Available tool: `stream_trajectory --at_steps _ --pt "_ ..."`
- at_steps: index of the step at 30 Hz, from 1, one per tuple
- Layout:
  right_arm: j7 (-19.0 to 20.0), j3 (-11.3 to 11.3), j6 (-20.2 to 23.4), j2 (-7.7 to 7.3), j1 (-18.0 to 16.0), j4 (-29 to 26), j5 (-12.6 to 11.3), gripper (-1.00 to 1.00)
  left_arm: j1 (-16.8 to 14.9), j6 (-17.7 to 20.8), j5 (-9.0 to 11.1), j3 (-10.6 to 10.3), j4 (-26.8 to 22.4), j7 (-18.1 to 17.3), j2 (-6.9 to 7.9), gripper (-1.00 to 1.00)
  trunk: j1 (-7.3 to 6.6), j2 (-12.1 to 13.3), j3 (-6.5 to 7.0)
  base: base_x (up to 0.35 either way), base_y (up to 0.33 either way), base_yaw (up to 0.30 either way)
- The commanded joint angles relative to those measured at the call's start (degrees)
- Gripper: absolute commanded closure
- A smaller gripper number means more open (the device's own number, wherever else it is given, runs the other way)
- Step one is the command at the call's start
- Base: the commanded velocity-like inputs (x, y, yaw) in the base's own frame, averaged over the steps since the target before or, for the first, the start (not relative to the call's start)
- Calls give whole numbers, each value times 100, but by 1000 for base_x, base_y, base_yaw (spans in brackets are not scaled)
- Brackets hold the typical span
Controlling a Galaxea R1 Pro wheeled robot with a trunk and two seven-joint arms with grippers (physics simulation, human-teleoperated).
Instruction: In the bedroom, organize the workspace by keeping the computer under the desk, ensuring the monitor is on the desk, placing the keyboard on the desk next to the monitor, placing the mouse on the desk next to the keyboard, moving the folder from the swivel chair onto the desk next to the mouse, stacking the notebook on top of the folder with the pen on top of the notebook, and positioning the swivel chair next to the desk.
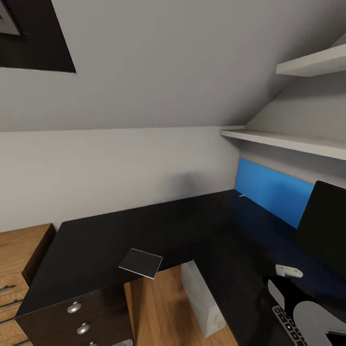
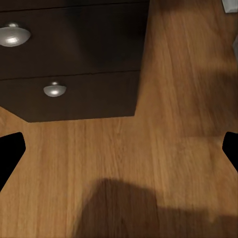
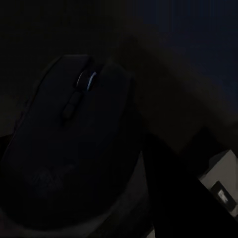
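Right, over at the left claw [image 2: 119, 148]: black fingertips [image 2: 11, 151] wide apart, empty, above warm wooden floor [image 2: 163, 148] beside dark drawers [image 2: 79, 54] with round silver knobs. Right claw pressed close to a black scroll-wheel mouse [image 3: 74, 148], too murky to tell whether clamped. Further out: slim dark-keyed keyboard [image 1: 288, 327] near right on the glossy black L-shaped desk [image 1: 144, 226], wide black monitor [image 1: 324, 226] behind, light grey computer tower [image 1: 204, 302] underneath. Best bet: lower the mouse gently, flat, just beside the keyboard; let go only once resting.
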Motion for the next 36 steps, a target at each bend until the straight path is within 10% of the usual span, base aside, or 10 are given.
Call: stream_trajectory --at_steps 1,14,35,36 --pt "-30 9 19 0 -2 -12 -70 100 -6 -36 60 -40 2 39 5 -100 23 -46 -26 0 0 0" --pt "-30 17 35 0 -2 -12 -70 100 -6 -37 55 -47 2 39 4 -100 308 -568 -259 0 0 0" --pt "-39 18 70 0 -2 -12 -69 100 -6 -37 50 -55 2 30 4 -100 308 -568 -259 0 0 0" --pt "-39 17 68 0 -2 -12 -70 -100 -6 -37 50 -55 2 30 4 -100 308 -568 -259 0 0 0"
